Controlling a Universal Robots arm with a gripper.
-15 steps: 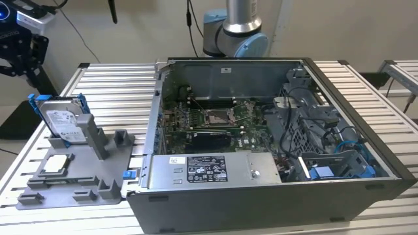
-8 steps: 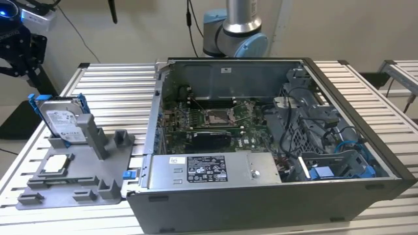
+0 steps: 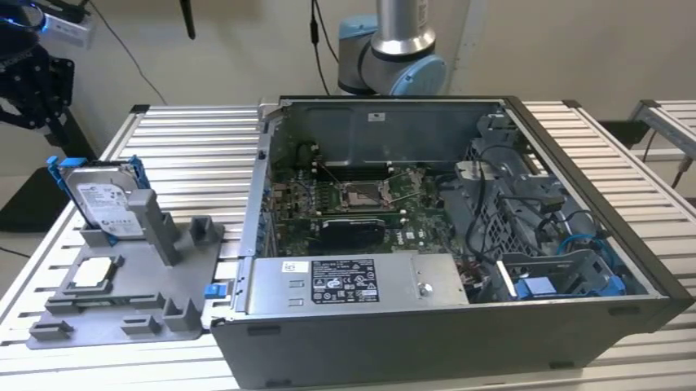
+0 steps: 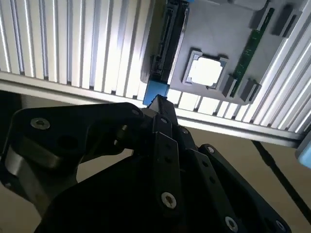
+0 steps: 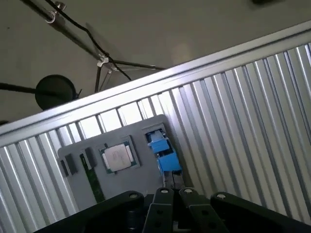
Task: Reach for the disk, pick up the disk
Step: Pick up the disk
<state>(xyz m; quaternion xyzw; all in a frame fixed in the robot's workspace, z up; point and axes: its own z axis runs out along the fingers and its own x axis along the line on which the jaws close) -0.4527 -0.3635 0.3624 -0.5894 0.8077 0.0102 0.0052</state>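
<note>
Disk (image 3: 103,198) is being propped upright in a grey rack (image 3: 130,297), seemingly so its top edge is graspable, while the gripper (image 4: 157,102) is being held apart from it, jaws closed, empty.

Gripper (image 4: 157,103) closed, empty, aimed downward

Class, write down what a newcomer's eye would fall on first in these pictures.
The open computer case sits in the middle of the exterior view, its motherboard and cables exposed. At that view's left, the disk stands on edge in a grey fixture, blue rails along its edges.
</note>
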